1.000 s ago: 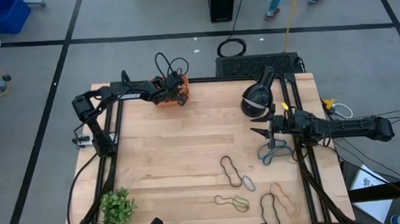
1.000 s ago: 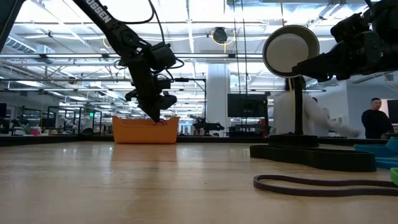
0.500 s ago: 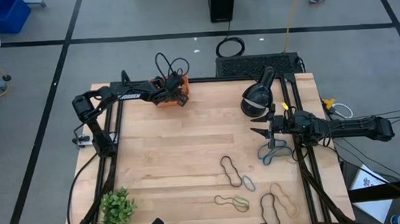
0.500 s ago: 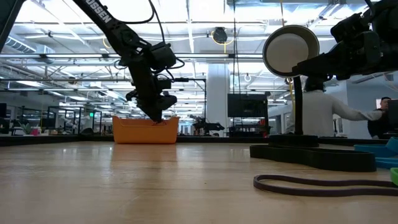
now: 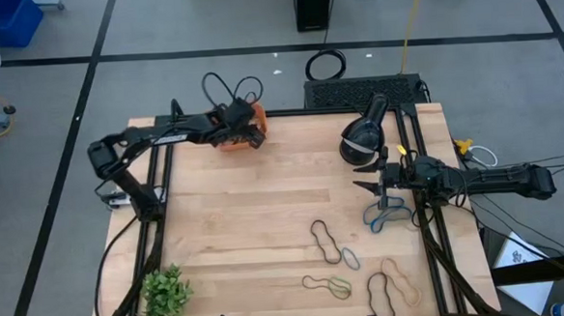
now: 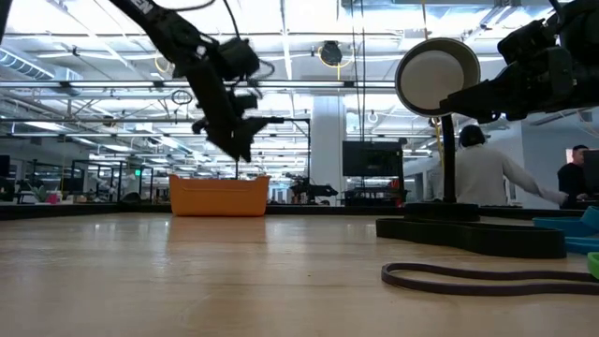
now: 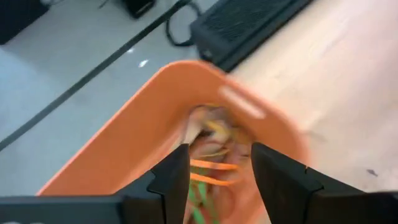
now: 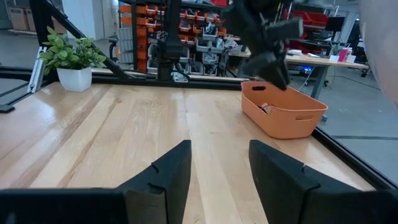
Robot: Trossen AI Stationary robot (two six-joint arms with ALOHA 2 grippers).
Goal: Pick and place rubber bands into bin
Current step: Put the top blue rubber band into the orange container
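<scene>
Both hands gape empty — left hand (image 6: 245,157) hangs above the bin (image 6: 219,196) of rubber bands (image 7: 211,171) at the surface's far edge; right hand (image 5: 363,185) waits beside loose bands (image 5: 325,243)

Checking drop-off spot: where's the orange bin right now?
In the high view the bin sits at the table's far edge on the left side, directly under the open left gripper.

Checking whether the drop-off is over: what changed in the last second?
The left gripper has lifted out of the orange bin and now hangs above it with jaws open and empty; bands lie inside the bin. The right gripper, the bin and the rubber bands on the table stayed put.
</scene>
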